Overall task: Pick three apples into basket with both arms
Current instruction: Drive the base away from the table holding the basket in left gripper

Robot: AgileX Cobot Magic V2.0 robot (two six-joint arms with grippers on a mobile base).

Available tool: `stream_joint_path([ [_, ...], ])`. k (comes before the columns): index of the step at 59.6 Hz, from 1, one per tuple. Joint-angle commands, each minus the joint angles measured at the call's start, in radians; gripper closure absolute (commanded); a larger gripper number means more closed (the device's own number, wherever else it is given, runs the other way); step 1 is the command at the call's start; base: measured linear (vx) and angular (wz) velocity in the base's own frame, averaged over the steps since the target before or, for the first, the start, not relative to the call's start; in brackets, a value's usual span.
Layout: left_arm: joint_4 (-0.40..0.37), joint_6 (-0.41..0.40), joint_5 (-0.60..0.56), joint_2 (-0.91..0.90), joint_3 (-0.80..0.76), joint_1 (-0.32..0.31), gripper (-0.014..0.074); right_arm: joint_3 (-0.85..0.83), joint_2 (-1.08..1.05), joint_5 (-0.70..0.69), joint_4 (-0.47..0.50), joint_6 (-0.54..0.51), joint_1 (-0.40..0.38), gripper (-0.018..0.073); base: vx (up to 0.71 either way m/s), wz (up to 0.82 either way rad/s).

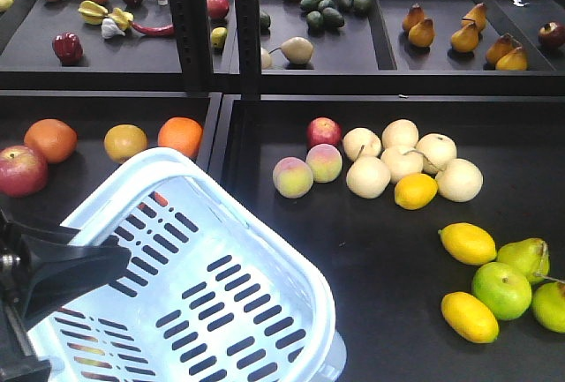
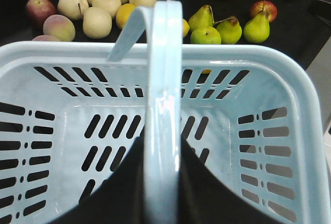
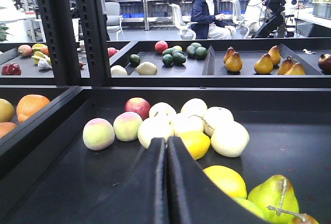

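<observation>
At 7 o'clock in the front view, the basket is tilted, pale blue and slotted, and overlaps the divider between two black trays. Its handle is swung up, and the left gripper is clamped on it, black fingers tight on both sides. One red apple lies at 10 o'clock from the basket on the left tray, outside it and near three oranges. A second apple lies at 1 o'clock on the right tray, touching a peach and beside pale round fruit. A third apple shows in the left wrist view past the rim at 1 o'clock, behind green pears. Lemons lie at 3 o'clock. The right gripper is low over the right tray, fingers pressed fully together and holding nothing.
</observation>
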Motion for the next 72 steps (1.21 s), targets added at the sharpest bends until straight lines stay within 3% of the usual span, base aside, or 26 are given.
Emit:
stream_joint_path([
  [1, -0.039, -0.005, -0.086, -0.011, -0.031, -0.004, 0.0604, 0.014, -0.012, -0.071, -0.002, -0.002, -0.008, 0.0567, 0.0, 0.01],
  [37, -0.039, -0.005, -0.086, -0.011, -0.031, -0.004, 0.0604, 0.014, -0.012, -0.072, -0.002, -0.002, -0.008, 0.0567, -0.03, 0.1],
  [72, -0.039, -0.005, -0.086, -0.011, -0.031, -0.004, 0.0604, 0.014, -0.012, -0.072, -0.002, -0.002, -0.008, 0.0567, -0.12, 0.48],
])
